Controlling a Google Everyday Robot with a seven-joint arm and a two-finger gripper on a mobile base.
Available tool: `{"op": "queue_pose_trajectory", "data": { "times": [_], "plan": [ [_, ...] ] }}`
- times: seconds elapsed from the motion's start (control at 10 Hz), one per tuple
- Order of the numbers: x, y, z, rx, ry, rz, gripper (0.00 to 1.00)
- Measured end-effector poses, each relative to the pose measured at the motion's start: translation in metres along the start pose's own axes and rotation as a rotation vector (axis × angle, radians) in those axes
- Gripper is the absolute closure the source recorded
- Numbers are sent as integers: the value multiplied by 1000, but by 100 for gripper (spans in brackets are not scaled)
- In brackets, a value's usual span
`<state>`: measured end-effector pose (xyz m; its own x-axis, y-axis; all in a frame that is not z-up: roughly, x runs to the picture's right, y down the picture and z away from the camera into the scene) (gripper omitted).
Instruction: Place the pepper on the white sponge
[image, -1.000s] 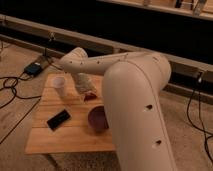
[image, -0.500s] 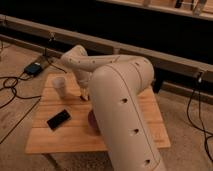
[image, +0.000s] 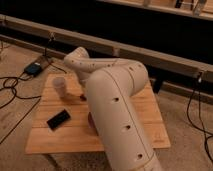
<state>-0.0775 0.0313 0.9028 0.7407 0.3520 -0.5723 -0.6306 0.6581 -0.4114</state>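
Observation:
My white arm (image: 117, 107) fills the middle of the camera view, reaching from the lower right up to a bend (image: 80, 60) over the wooden table (image: 142, 120). The gripper is hidden behind the arm, somewhere over the table's middle just right of the translucent cup (image: 60, 85). A small dark reddish bit (image: 83, 97) shows at the arm's left edge; I cannot tell if it is the pepper. The white sponge is hidden. Only a sliver of the dark purple bowl (image: 92, 118) shows beside the arm.
A flat black rectangular object (image: 58, 119) lies on the table's front left. Cables (image: 15, 85) and a small blue box (image: 35, 67) lie on the floor at the left. A long dark rail (image: 150, 52) runs behind the table.
The arm has swung further across the table and now covers most of the purple bowl and the red item that showed a second ago. The cup and black object have not moved.

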Motion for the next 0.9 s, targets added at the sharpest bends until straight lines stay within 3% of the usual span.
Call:
{"op": "queue_pose_trajectory", "data": {
  "times": [0.3, 0.9],
  "plan": [
    [-13, 12, 17, -8, 28, -107, 35],
    [-45, 9, 36, 6, 29, -186, 35]
  ]
}}
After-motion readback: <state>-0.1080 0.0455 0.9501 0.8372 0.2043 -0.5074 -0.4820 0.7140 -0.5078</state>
